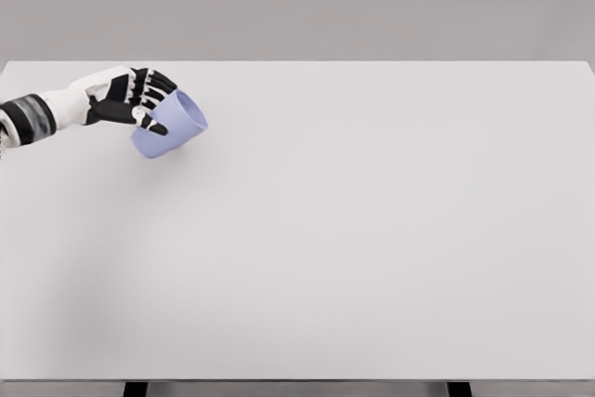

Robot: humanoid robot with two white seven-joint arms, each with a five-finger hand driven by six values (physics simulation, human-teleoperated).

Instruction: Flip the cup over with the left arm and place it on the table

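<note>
Left hand grasping a lavender-blue cup, black fingers wrapped over its side. Cup tilted, mouth facing up-right, held near the table's far left corner. Cannot tell whether the cup touches the tabletop. White forearm enters from left edge.

Even, diffuse, bright lighting; no glare. Faint soft shadow on the table just below the fingers. Render slightly soft, edges undistorted.
</note>
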